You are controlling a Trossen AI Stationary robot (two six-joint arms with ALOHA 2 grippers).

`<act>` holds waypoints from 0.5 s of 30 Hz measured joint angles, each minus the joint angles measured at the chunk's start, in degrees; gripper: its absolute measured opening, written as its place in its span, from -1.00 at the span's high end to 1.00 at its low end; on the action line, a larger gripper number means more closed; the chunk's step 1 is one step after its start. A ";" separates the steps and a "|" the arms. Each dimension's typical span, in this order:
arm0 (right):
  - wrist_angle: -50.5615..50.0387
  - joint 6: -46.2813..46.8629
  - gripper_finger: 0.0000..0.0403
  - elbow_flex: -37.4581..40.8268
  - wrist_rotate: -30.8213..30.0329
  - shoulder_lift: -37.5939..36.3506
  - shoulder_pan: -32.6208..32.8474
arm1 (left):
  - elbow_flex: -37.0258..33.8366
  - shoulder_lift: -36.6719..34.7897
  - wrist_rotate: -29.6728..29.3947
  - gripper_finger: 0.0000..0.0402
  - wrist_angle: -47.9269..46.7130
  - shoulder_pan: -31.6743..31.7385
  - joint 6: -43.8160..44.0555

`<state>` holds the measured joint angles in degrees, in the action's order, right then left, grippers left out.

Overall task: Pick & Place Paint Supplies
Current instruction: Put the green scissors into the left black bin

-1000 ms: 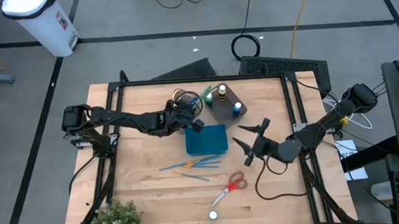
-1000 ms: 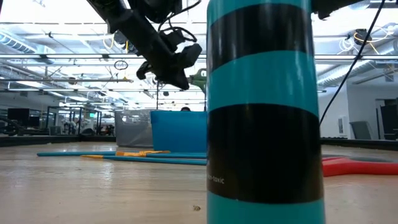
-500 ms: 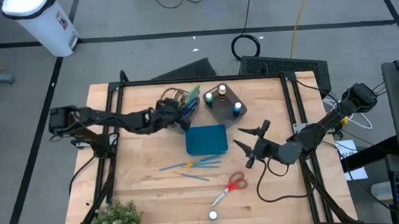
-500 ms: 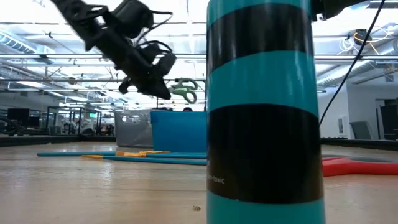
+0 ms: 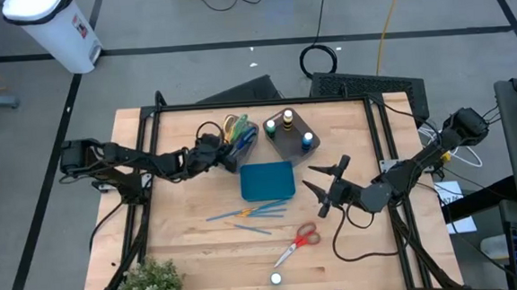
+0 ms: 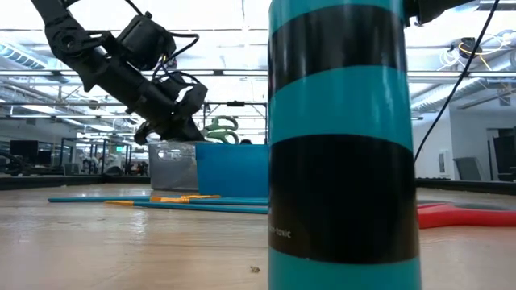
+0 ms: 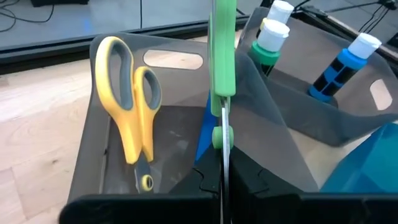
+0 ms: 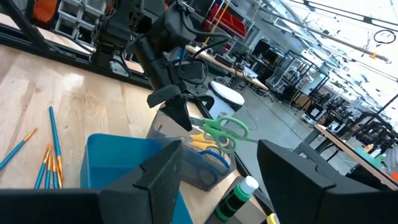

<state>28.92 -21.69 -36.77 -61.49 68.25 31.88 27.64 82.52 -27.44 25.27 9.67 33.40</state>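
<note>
My left gripper [image 5: 216, 151] [image 7: 222, 182] hangs over the near-left end of a grey bin [image 5: 241, 140] and is shut on green-handled scissors [image 7: 222, 56] [image 8: 225, 129]. Yellow scissors [image 7: 129, 106] and a blue-handled pair [image 7: 203, 132] stand in that bin, leaning on its walls. Paint bottles [image 5: 287, 121] stand upright in a second bin [image 5: 294, 143]. Blue and orange brushes [image 5: 245, 215], red scissors [image 5: 299, 242] and a teal-and-black bottle [image 5: 276, 277] [image 6: 343, 145] rest on the table. My right gripper [image 5: 328, 186] [image 8: 217, 174] waits open, right of the teal tray [image 5: 267, 180]. My left gripper pinches the green scissors by their closed blades [image 7: 224, 163], just below the pivot [image 7: 221, 135], between its two fingers. The fingers lie along the blades, coming from the table's left at a downward slant. The handles [image 6: 219, 129] point away over the bin, lifted clear.
The two grey bins sit side by side near the table's far edge, with the teal tray just in front of them. A potted plant [image 5: 148, 287] stands at the near left corner. Bare wood lies to the left of the brushes and around my right gripper.
My left gripper has drawn back toward the table's left edge and come down, carrying the green scissors from above the tray's far edge to just over the scissors bin. It has stayed shut on them. My right arm has kept still.
</note>
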 joint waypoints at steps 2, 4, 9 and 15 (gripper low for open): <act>-0.01 0.00 0.01 0.00 0.02 0.00 0.00 | 0.00 0.00 -0.02 0.98 -0.40 0.00 0.02; -0.01 0.00 0.01 0.00 0.02 0.00 0.00 | 0.00 0.00 -0.07 0.98 -0.81 0.00 -0.44; -0.02 0.00 0.02 0.00 0.04 0.00 0.00 | 0.00 0.00 -1.40 0.94 -0.90 0.39 -2.47; -0.02 0.00 0.02 0.00 0.04 0.00 0.00 | 0.00 0.02 -1.00 0.97 1.51 2.01 -3.68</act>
<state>28.90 -21.69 -36.77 -61.45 68.25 31.88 27.64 82.54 -28.44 26.78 11.68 29.72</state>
